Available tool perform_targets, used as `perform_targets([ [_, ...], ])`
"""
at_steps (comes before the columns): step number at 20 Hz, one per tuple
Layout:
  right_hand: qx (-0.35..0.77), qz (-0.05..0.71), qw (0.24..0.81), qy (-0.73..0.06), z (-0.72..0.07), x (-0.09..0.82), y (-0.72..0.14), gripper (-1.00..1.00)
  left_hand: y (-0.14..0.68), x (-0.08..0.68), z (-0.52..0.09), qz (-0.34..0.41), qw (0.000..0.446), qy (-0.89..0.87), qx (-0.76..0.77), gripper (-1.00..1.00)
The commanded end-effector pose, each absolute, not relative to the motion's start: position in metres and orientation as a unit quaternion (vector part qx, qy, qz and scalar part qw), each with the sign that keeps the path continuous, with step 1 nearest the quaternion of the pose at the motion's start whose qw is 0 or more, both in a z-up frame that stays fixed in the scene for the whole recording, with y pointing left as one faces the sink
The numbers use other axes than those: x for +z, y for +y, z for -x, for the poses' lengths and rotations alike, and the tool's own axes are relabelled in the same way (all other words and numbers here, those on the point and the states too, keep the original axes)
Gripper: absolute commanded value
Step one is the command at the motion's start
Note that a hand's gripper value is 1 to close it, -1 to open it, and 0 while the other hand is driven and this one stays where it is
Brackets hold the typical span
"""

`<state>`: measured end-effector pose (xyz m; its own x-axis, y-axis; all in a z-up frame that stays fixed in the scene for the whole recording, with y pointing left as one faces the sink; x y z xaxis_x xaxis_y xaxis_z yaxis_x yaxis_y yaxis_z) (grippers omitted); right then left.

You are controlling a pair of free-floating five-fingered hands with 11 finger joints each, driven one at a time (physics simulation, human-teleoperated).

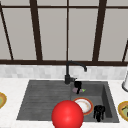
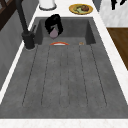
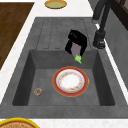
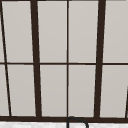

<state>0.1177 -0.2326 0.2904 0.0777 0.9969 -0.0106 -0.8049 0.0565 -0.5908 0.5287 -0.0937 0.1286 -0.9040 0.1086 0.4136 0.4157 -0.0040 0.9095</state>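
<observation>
Behind red ball (image 1: 67,115), left hand (image 1: 78,85) grips eggplant (image 1: 76,90) above plate (image 1: 86,107).

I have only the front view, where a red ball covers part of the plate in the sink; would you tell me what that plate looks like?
Observer: From the right side, the plate is whole, with a white centre inside a red rim, and lies flat on the basin floor.
Operator: Thank you. Is anything else on that floor?
Observer: Yes, a small round piece lies apart from the plate, toward the basin's front wall.
Operator: And how does the left hand hold its purple thing?
Observer: The left hand is curled round an eggplant, whose green end points right, clear above the plate.
</observation>
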Motion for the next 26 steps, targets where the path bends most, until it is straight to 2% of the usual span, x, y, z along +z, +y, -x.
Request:
perform_targets([
  [1,0.647,0.232,0.697,-0.207,-0.118,0.29,-0.233,0.0,-0.08,0.16,-0.517,0.188,0.111,-0.7,-0.68,1.0],
  [11,0.647,0.232,0.697,-0.207,-0.118,0.29,-0.233,0.0,-0.03,0.22,-0.494,0.187,0.118,-0.7,-0.679,1.0],
  [26,0.647,0.232,0.697,-0.207,-0.118,0.29,-0.233,0.0,0.073,0.237,-0.454,0.176,0.117,-0.705,-0.677,1.0],
])
